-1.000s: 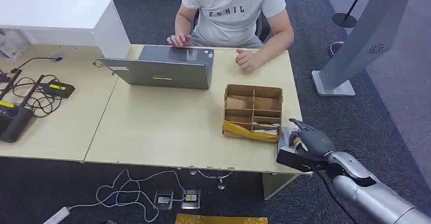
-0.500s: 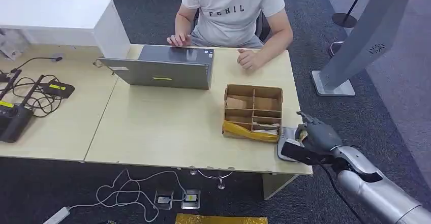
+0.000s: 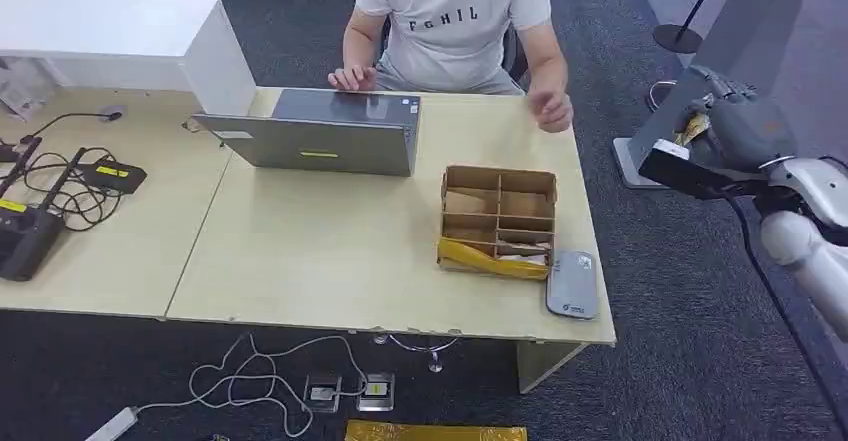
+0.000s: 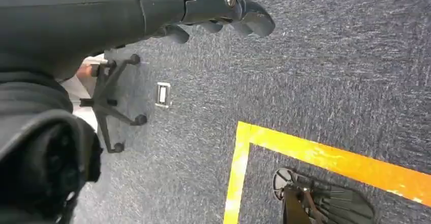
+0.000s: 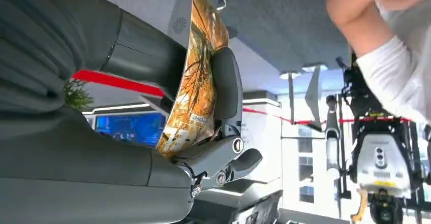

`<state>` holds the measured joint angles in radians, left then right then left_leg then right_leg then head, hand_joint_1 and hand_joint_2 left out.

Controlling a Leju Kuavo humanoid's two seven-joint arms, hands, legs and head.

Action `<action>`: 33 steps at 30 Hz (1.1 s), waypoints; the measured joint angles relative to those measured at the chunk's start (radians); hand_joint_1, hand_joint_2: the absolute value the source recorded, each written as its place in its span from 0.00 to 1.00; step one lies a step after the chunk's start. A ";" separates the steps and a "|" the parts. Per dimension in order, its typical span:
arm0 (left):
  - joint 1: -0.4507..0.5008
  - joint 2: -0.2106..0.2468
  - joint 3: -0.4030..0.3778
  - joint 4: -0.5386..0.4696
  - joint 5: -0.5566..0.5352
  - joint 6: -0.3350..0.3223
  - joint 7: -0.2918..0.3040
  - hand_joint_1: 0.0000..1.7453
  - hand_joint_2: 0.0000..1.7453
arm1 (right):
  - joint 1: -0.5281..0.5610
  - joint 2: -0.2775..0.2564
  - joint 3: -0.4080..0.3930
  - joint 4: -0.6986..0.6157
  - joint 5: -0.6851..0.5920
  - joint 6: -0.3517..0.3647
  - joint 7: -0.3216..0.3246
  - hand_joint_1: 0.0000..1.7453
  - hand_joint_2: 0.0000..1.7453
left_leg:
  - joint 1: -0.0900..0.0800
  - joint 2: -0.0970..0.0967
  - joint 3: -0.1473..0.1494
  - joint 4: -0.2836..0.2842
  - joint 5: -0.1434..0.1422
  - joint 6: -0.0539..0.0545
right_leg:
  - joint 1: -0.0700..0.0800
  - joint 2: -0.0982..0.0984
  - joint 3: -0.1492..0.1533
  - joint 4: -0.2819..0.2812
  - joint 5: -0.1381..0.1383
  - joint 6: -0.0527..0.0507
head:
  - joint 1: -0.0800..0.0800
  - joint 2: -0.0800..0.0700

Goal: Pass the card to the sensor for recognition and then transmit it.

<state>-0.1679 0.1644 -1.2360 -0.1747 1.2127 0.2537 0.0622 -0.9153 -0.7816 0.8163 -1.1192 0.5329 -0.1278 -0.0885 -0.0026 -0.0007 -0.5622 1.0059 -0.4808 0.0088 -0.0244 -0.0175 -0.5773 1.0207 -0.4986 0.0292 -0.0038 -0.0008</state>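
Note:
My right hand [image 3: 735, 131] is raised off the desk's right end, level with the person's arm. It pinches a yellow-orange printed card [image 5: 198, 76] between thumb and fingers; the card [image 3: 694, 127] shows as a yellow sliver in the head view. The grey sensor pad [image 3: 572, 283] lies flat at the desk's front right corner, beside the cardboard organizer [image 3: 498, 220]. The person's hand [image 3: 551, 111] hovers over the desk's far right edge, short of my hand. My left hand [image 4: 223, 13] hangs over the carpet, fingers curled, holding nothing.
A laptop [image 3: 320, 133] stands open before the seated person [image 3: 455, 16]. Cables and black devices [image 3: 40, 206] lie on the left desk. A grey kiosk base [image 3: 655, 166] stands on the floor behind my right hand. Yellow floor tape [image 4: 325, 155] crosses the carpet.
My right hand has lifted from the sensor pad at the desk corner, up and away toward the person, still holding the card. The person's hand has risen off the desk and moved right.

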 joint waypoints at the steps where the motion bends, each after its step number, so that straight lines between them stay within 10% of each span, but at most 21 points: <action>1: 0.000 0.001 0.000 0.000 0.000 0.000 0.000 0.00 0.00 | -0.015 0.000 -0.009 0.006 0.000 0.000 -0.001 1.00 1.00 | 0.000 0.000 0.000 0.000 0.000 0.000 | 0.000 0.000 0.000 0.000 0.000 0.000 | 0.000 0.000; 22: 0.000 0.002 0.000 0.000 0.004 -0.006 -0.011 0.00 0.00 | -0.077 0.006 -0.027 0.046 0.016 0.012 -0.017 1.00 1.00 | 0.001 0.000 0.000 0.000 0.000 0.000 | 0.001 -0.001 0.000 0.000 0.000 0.000 | 0.000 0.000; 33: -0.001 -0.002 0.000 0.000 0.008 0.000 -0.011 0.00 0.00 | -0.062 0.108 0.018 0.085 0.055 0.019 -0.042 1.00 1.00 | 0.002 0.000 0.000 0.000 0.000 0.000 | 0.002 -0.001 0.001 0.000 0.000 0.000 | 0.000 0.000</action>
<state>-0.1690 0.1625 -1.2360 -0.1747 1.2207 0.2533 0.0507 -0.9774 -0.6736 0.8347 -1.0342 0.5875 -0.1091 -0.1305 -0.0010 -0.0009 -0.5625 1.0057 -0.4807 0.0086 -0.0228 -0.0182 -0.5767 1.0209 -0.4986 0.0291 -0.0038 -0.0008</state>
